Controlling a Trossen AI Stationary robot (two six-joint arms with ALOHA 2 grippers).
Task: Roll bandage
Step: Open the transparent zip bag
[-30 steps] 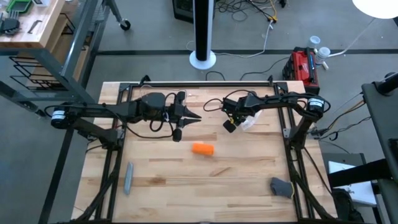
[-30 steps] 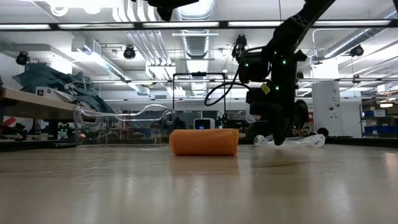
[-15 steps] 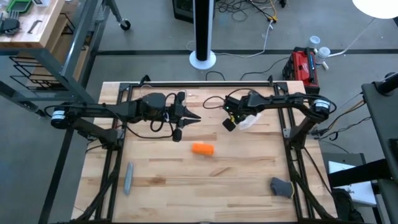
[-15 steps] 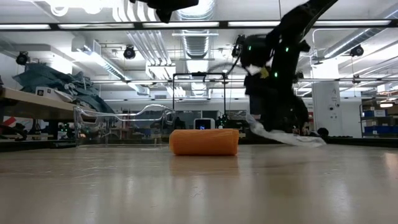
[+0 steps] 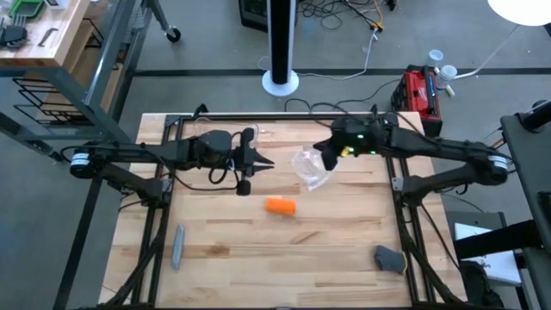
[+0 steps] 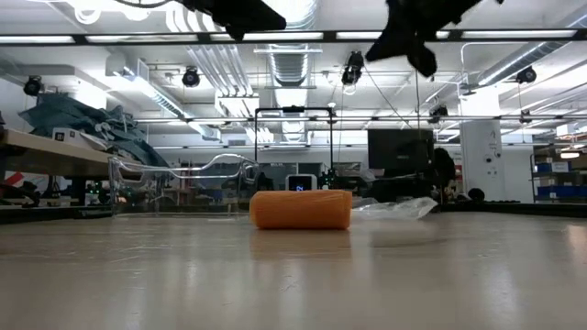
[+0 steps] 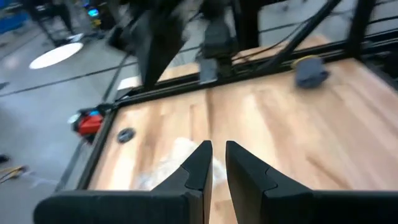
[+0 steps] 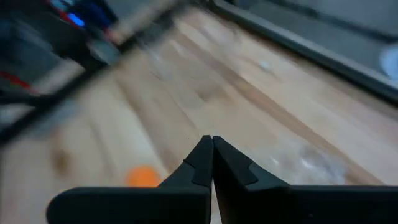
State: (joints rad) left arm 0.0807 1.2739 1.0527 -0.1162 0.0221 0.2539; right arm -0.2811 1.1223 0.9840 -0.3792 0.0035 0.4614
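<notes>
The bandage is a stubby orange roll lying on its side in the middle of the table; the low view shows the bandage resting on the wood. My left gripper hovers left of and beyond it, its fingers nearly together with nothing between them. My right gripper is raised over the far middle of the table, shut and holding nothing. Neither gripper touches the roll.
Crinkled clear plastic wrap lies on the table between the two grippers, beyond the roll. A grey bar lies near the left front. A dark grey lump sits at the right front. Bare wood surrounds the roll.
My right gripper has risen from the table at the plastic wrap and now stands high above it. The wrap was lifted at one end, has shifted toward the table's left and now lies flat, apart from the gripper. The orange roll has stayed put.
</notes>
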